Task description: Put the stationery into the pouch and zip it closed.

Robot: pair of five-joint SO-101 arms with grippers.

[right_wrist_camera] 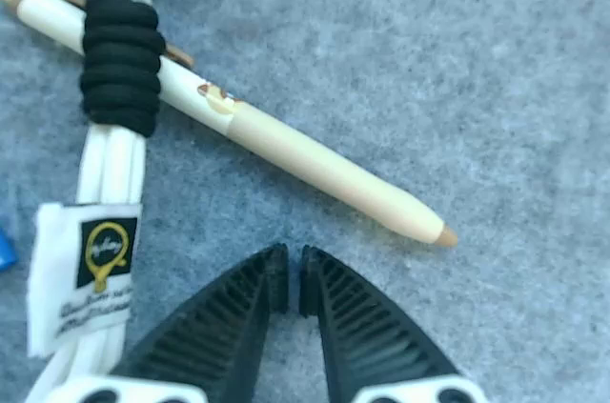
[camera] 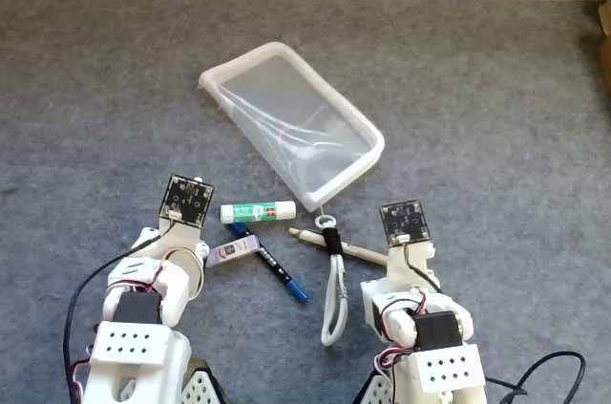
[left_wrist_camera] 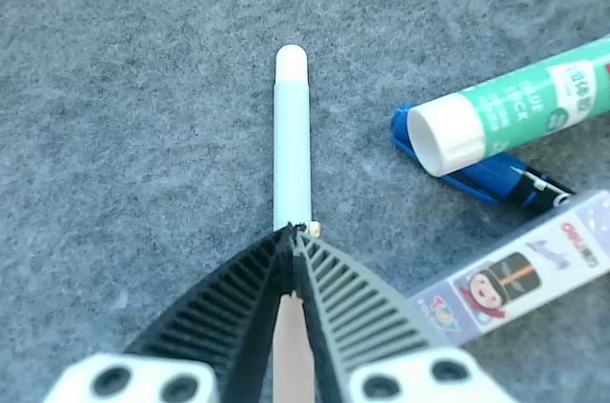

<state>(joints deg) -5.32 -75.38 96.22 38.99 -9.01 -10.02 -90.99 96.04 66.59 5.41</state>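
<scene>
The left gripper (left_wrist_camera: 294, 231) has its 2 ribbed black jaws pressed together on nothing, just above a slim pale-blue pen (left_wrist_camera: 292, 136) of smooth plastic with a rounded white tip; much of its length juts out ahead of the jaws over the grey felt table cover (camera: 477, 89), and I cannot tell whether the tip rests on the felt. The right gripper (right_wrist_camera: 288, 265) is drawn in to a thin slit with nothing in it; it hangs just beside the pointed end of a cream-coloured tapered pen (right_wrist_camera: 315, 170), which a white looped cord with a black wrapped band (right_wrist_camera: 110, 165) crosses. The translucent white soft-plastic pouch (camera: 368, 160) lies flat beyond both arms, between them. Near the left gripper lie a green-and-white glue stick (left_wrist_camera: 515, 103), a dark blue pen (left_wrist_camera: 486, 174) partly under it, and a small pale printed box (left_wrist_camera: 519, 279). The pale-blue pen looks light and stiff but slick and round, so it may swivel or slide in the jaws once gripped; a hold near mid-barrel would likely carry it steadiest. The pouch looks limp and thin; its firmer white rim seems the place to pinch, since the film would probably crumple. The glue stick should roll easily and is best taken across its middle.
</scene>
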